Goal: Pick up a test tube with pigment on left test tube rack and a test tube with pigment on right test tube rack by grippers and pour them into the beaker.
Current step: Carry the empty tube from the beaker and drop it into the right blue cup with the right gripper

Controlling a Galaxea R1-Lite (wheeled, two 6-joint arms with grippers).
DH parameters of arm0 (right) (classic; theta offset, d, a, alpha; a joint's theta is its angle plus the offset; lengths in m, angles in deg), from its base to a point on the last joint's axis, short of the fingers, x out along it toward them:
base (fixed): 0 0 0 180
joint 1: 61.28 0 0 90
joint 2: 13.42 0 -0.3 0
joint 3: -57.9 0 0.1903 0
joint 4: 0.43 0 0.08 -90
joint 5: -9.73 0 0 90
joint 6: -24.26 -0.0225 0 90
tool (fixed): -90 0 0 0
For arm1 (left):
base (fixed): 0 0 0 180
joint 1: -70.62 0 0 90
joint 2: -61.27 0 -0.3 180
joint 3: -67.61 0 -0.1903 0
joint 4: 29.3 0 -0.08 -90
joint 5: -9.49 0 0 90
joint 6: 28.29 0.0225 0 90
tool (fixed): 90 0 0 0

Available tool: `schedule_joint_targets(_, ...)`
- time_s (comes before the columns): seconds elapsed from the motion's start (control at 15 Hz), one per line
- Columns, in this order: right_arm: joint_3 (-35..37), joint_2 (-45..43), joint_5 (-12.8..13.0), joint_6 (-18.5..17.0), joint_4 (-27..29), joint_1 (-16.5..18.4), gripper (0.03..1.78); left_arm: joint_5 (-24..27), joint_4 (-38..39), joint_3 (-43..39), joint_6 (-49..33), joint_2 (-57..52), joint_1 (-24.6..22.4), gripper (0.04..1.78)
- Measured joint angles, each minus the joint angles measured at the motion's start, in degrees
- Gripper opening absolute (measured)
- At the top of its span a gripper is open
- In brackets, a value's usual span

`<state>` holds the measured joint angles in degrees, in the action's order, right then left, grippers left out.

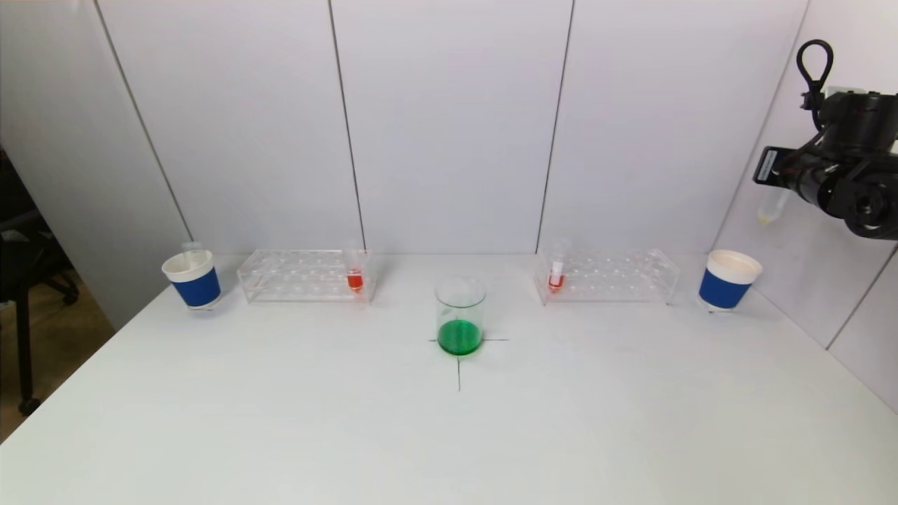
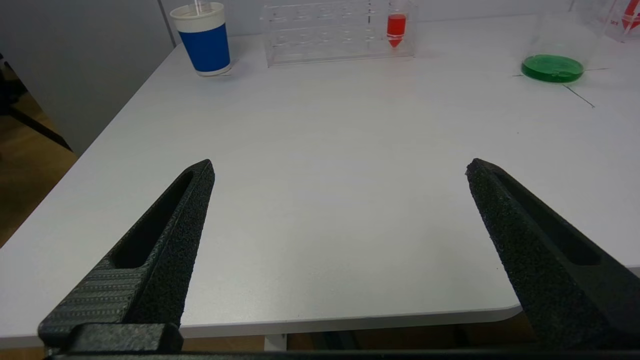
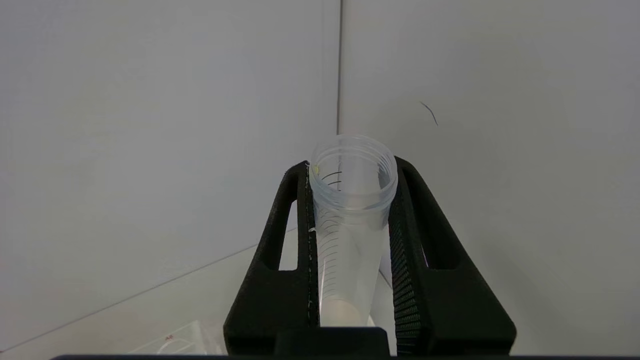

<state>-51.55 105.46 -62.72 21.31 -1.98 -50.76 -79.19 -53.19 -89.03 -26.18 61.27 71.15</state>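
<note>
The glass beaker (image 1: 459, 315) with green liquid stands mid-table on a cross mark. In the left test tube rack (image 1: 305, 275) stands a tube of red pigment (image 1: 355, 272), also seen in the left wrist view as the red tube (image 2: 395, 27). The right test tube rack (image 1: 607, 275) holds another red tube (image 1: 556, 272). My right gripper (image 1: 772, 175) hangs high at the far right, shut on a clear, drained test tube (image 3: 350, 210), above the right cup. My left gripper (image 2: 340, 167) is open and empty over the table's near left edge.
A blue-and-white paper cup (image 1: 193, 278) at the far left holds an empty tube (image 1: 191, 247). A second cup (image 1: 728, 279) stands at the far right. White wall panels close the back and right sides. The table edge (image 2: 350, 320) lies under my left gripper.
</note>
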Motion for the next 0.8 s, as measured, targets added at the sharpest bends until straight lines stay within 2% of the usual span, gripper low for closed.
schedule_joint_targets(0.8, -0.20, 8.57, -1.33, -0.21, -3.89, 1.11, 0.47, 0.00, 0.00, 0.00, -0.02, 0.00, 0.00, 1.76)
